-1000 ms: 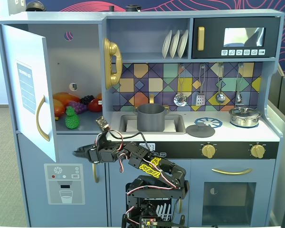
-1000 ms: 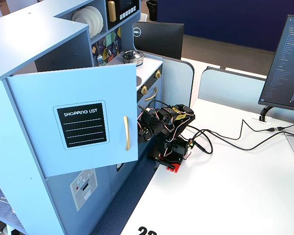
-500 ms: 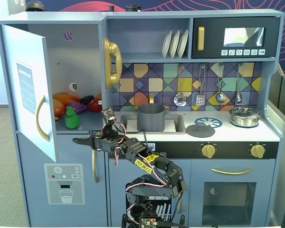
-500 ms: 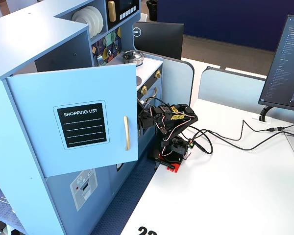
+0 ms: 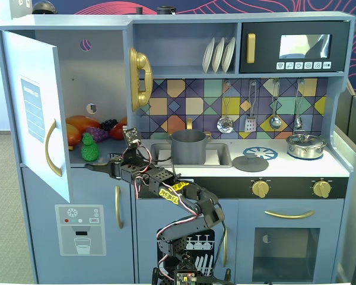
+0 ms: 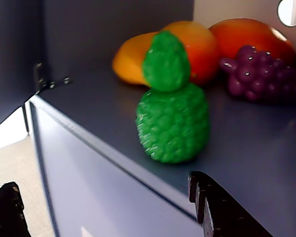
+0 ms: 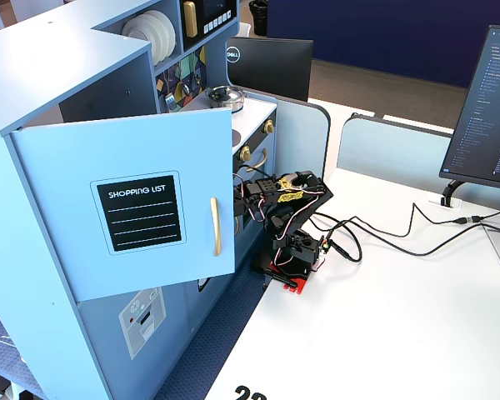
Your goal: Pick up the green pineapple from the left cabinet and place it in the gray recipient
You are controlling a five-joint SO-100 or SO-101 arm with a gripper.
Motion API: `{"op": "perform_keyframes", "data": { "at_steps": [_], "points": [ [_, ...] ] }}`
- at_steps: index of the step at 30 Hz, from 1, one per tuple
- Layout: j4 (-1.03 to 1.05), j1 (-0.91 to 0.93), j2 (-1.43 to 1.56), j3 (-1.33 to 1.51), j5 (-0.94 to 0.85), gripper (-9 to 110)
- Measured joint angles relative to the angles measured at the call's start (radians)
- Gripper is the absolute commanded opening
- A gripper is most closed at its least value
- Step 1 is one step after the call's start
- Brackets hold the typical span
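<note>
Reaching with gripper (image 6: 108, 207) spread apart and empty, green pineapple (image 6: 171, 116) straight ahead between the fingers' line, standing upright, not touched

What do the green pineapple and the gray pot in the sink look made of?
Green pineapple: likely molded plastic, semi-glossy, with small highlights on the bumps. Gray pot: matte, even gray with no sharp reflections; painted wood or plastic, cannot tell which.
</note>
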Motion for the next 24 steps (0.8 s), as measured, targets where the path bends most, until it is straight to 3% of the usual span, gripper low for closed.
{"op": "perform_keyframes", "data": {
  "at_steps": [24],
  "points": [
    [-0.086,0.034,-0.365,-0.265,-0.066,37]
  ]
}}
